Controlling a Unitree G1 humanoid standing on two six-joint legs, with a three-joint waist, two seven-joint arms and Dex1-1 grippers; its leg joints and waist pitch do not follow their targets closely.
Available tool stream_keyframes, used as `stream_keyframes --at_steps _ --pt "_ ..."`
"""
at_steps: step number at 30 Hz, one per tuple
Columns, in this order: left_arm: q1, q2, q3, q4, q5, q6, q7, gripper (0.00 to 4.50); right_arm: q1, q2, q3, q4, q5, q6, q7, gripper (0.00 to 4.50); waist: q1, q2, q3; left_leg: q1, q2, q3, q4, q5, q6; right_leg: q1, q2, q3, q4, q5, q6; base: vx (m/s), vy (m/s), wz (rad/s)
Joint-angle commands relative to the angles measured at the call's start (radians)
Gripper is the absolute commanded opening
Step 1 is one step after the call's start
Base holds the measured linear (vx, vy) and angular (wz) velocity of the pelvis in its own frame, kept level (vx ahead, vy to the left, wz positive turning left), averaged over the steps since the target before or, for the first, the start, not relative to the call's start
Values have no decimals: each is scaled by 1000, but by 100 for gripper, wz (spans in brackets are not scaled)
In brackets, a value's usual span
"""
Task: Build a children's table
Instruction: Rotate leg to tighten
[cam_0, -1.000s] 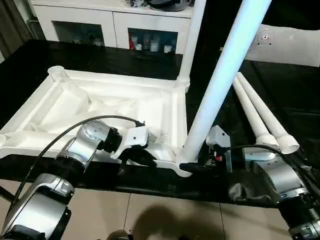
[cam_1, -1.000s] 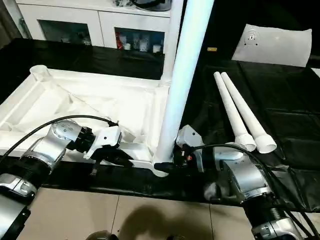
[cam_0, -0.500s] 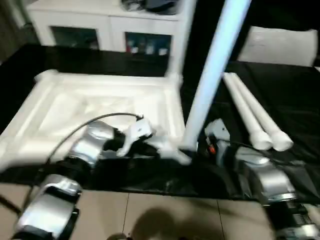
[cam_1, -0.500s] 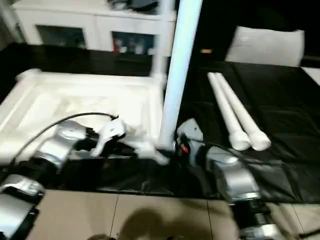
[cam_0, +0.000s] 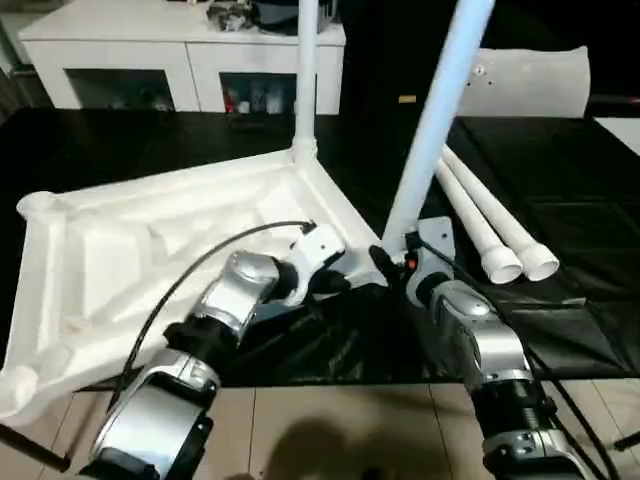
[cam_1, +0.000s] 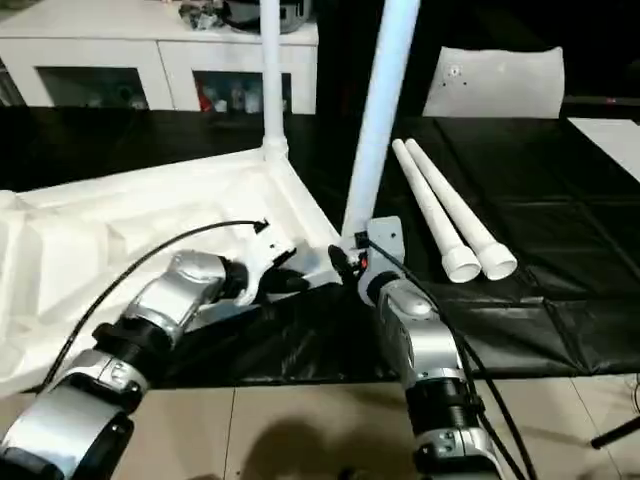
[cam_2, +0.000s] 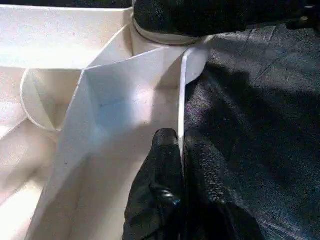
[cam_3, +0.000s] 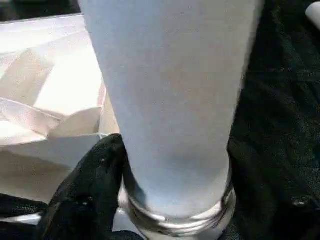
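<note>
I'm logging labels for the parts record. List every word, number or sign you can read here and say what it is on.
No text can be read.
Flat white sheet: a small round mark near its upper left corner, too small to read.
Tabletop, upright legs and loose legs: plain white, no print visible.
Cabinet: items behind its glass doors are too blurred to read.

The white rectangular plastic tabletop (cam_0: 150, 240) looks smooth with a soft sheen, its thin ribs slightly translucent. The 2 loose white tapered tube legs (cam_0: 490, 225) appear smooth, satin plastic. The black table covering (cam_0: 560, 180) is wrinkled and glossy like film. The black gripper fingers (cam_2: 165, 200) are finely textured, matt rubber. The forearm shells (cam_0: 470, 340) are brushed silver metal.
</note>
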Motion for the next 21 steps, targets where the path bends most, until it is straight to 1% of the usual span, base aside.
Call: stream_keyframes --at_steps 1,2,3,4,5,6,7,8,9,10,11,12,13,14,15,16,17,18,19,21 --pt "-2 -20 -32 -43 -15 -47 -11 0 14 56 113 -44 71 -1 146 362 -6 -8 -41 34 48 -39 -87 -627 -30 -3 -79 28 -87 -665 -25 0 0 0" --pt "3 -10 -34 -46 -17 -57 -26 0 19 46 108 -49 72 -5 154 375 -8 -10 -43 21 46 -39 -83 -579 -20 6 -87 27 -89 -695 -15 0 0 0" --pt "10 3 -31 -51 -17 -58 -42 0 27 29 102 -58 71 -12 174 382 -8 -8 -44 14 47 -41 -85 -562 -16 10 -87 27 -88 -694 -11 0 0 0" --pt "19 20 -31 -56 -18 -75 -67 0 36 5 96 -70 71 -17 198 388 -5 -8 -46 7 51 -41 -88 -539 -12 12 -87 32 -84 -669 -10 0 0 0" --pt "33 46 -30 -65 -21 -91 -108 0 49 -36 91 -89 72 -29 243 395 1 -9 -51 5 53 -39 -90 -507 -3 10 -86 41 -77 -622 -25 0 0 0" --pt "36 53 -29 -67 -21 -91 -116 0 52 -46 89 -93 72 -33 255 395 3 -11 -54 1 56 -37 -91 -482 2 11 -86 48 -70 -587 -39 0 0 0" --pt "37 56 -29 -69 -21 -88 -120 0 55 -52 88 -96 71 -35 262 413 7 -12 -58 -10 58 -33 -92 -424 16 12 -85 57 -57 -513 -73 0 0 0" --pt "43 74 -32 -70 -23 -116 -150 0 61 -82 90 -104 70 -41 293 433 8 -12 -58 -12 60 -30 -92 -402 22 11 -83 62 -51 -481 -90 0 0 0" --pt "48 96 -34 -70 -25 -131 -180 0 68 -123 96 -113 67 -56 338 433 14 -15 -57 -10 58 -23 -89 -384 34 4 -79 66 -46 -459 -115 0 0 0" --pt "48 96 -34 -70 -25 -131 -180 0 68 -123 96 -113 67 -56 338 436 18 -17 -60 -11 57 -17 -85 -354 46 4 -77 73 -37 -422 -133 0 0 0" --pt "53 114 -38 -71 -27 -154 -208 0 74 -155 101 -120 66 -65 371 443 25 -22 -60 -17 55 -12 -81 -321 62 4 -76 78 -30 -404 -144 0 0 0" --pt "58 130 -43 -75 -34 -179 -244 0 78 -182 104 -125 65 -73 398 443 26 -23 -59 -19 54 -10 -82 -314 68 3 -74 77 -28 -423 -144 0 0 0" --pt "65 154 -53 -82 -41 -209 -295 0 80 -219 111 -130 65 -92 453 443 35 -30 -59 -23 50 -7 -76 -295 77 5 -79 79 -31 -469 -128 31 -60 -3" --pt "68 164 -57 -85 -44 -222 -316 0 80 -234 114 -132 66 -99 475 443 40 -29 -60 -24 50 -7 -74 -281 79 5 -79 82 -29 -477 -122 31 -60 -3" --pt "72 184 -66 -90 -46 -232 -362 0 80 -264 124 -139 64 -119 528 443 45 -29 -66 -22 54 -3 -72 -237 84 3 -77 85 -22 -434 -132 49 -62 -2" --pt "74 198 -74 -90 -44 -240 -393 0 79 -283 131 -142 63 -131 569 443 52 -30 -75 -30 55 -1 -67 -167 99 10 -72 87 -4 -323 -152 54 -53 -1" --pt "74 206 -78 -88 -41 -248 -408 0 78 -293 135 -143 64 -137 592 443 56 -28 -77 -28 55 1 -65 -136 110 7 -69 88 4 -262 -170 54 -53 -1" --pt "73 212 -83 -85 -40 -259 -423 0 76 -303 141 -143 65 -143 616 443 63 -30 -73 -29 55 5 -62 -116 129 2 -65 89 12 -202 -197 0 0 0" --pt "70 226 -92 -75 -38 -284 -455 0 70 -325 154 -138 65 -163 662 443 69 -27 -75 -24 55 7 -61 -103 138 4 -66 87 17 -175 -213 0 0 0" --pt "65 234 -96 -65 -39 -303 -481 0 62 -340 163 -130 74 -172 700 415 75 -28 -75 -23 59 7 -61 -85 148 5 -64 86 22 -153 -224 0 0 0"
